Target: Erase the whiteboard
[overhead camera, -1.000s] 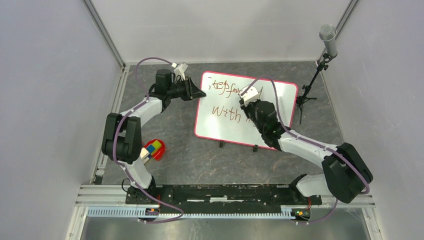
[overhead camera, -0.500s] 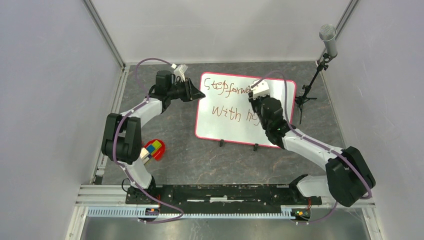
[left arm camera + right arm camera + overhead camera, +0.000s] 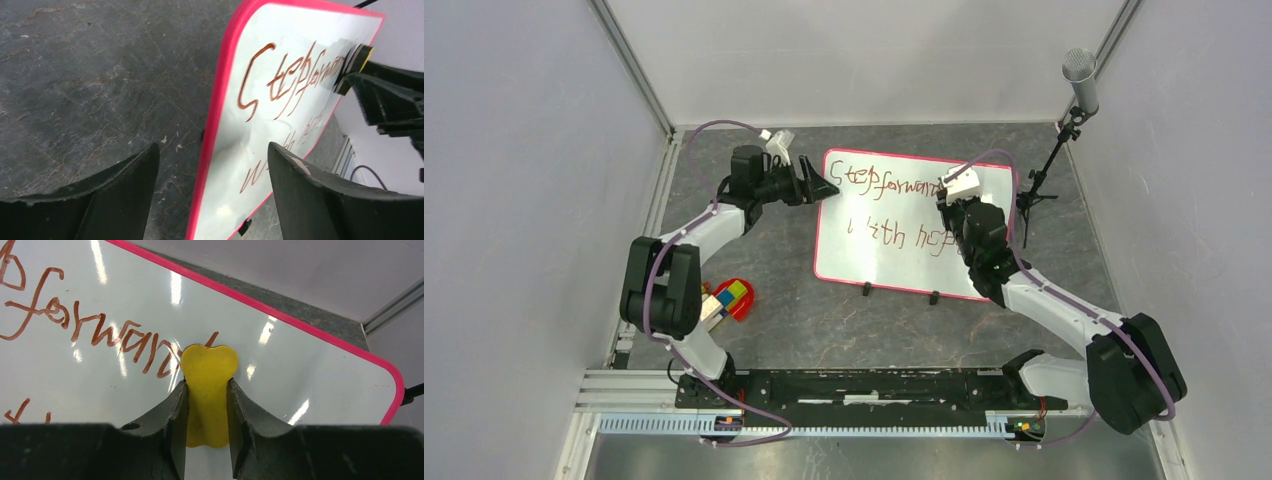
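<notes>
We see the whiteboard [image 3: 894, 265] resting on the grey table [image 3: 774, 250]. Our right gripper [image 3: 207, 386] clamps a yellow eraser [image 3: 209, 362] against the board's upper-right writing, while our left gripper [image 3: 212, 150] gapes wide and empty at its left edge.

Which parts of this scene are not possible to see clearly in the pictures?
End of "forward" on the whiteboard: right wrist view, covered by the yellow eraser; top view, covered by the right arm.
End of the second written line: top view, behind the same arm.
Colourful object by the left arm: top view, too small and partly hidden.
Whether the eraser touches the board: no view settles it.
</notes>
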Robot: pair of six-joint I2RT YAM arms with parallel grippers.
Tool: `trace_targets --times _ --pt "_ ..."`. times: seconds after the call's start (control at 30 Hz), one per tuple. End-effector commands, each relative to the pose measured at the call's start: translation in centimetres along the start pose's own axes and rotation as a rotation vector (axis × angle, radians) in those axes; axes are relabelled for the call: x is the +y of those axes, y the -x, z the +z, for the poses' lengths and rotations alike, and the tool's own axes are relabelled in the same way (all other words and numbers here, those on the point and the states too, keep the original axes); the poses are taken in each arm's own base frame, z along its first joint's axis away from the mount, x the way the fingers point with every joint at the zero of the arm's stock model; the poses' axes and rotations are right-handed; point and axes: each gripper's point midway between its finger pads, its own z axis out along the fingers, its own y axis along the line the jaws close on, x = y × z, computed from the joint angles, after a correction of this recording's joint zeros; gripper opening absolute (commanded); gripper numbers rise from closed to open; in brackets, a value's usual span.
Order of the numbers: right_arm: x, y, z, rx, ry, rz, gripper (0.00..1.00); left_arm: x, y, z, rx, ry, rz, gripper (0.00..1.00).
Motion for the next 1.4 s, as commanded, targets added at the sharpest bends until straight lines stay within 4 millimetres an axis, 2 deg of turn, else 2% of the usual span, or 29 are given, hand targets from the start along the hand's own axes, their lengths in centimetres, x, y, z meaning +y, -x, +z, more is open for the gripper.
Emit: trace_targets --times 0.0,0.1,0.17,0.27,0.37,0.5,0.57,0.7,0.87,1.0,1.1,1.23,1.37 --pt "0.5 1.5 -0.3 -0.057 0.038 0.026 0.10 -2.8 3.8 -1.1 -0.145 -0.080 -0.018 0.90" --pt "0.7 1.6 -0.3 -0.062 0.048 0.025 0.11 -3.9 5.4 -1.3 -0.221 -0.154 -0.048 1.00" --pt "0.8 1.8 -0.3 -0.068 0.055 0.022 0.11 -4.4 6.9 -1.9 -0.290 -0.210 -0.054 1.00" --pt "0.8 2.3 -0.4 -0.080 0.064 0.028 0.11 -4.0 8.6 -2.9 -0.358 -0.268 -0.062 1.00" --pt "1.0 2.4 -0.4 -0.086 0.072 0.043 0.11 -3.6 9.2 -3.5 -0.398 -0.319 -0.051 1.00" --pt "1.2 2.4 -0.1 -0.069 0.074 0.042 0.11 -3.5 9.8 -2.3 -0.388 -0.387 -0.033 1.00" --pt "0.9 2.3 -0.1 -0.054 0.058 0.038 0.11 -3.2 10.1 -1.5 -0.371 -0.416 -0.032 0.94" --pt "0.4 2.4 -0.3 -0.064 0.035 0.060 0.11 -4.4 11.1 -1.1 -0.350 -0.534 -0.007 0.77" --pt "-0.1 2.7 -0.2 -0.060 0.003 0.078 0.12 -3.0 11.0 -0.6 -0.381 -0.535 -0.051 0.65" --pt "-0.4 2.6 0.2 -0.047 -0.021 0.091 0.12 -3.2 10.4 -0.2 -0.359 -0.593 -0.077 0.57" --pt "0.2 2.7 0.6 -0.030 0.002 0.096 0.12 -3.0 9.3 0.5 -0.323 -0.592 -0.075 0.58" --pt "1.1 3.1 0.8 -0.030 0.049 0.104 0.12 -2.6 9.0 1.0 -0.302 -0.579 -0.070 0.58" --pt "0.9 2.7 0.9 0.001 0.034 0.093 0.14 -2.7 8.7 1.3 -0.289 -0.584 -0.058 0.55"
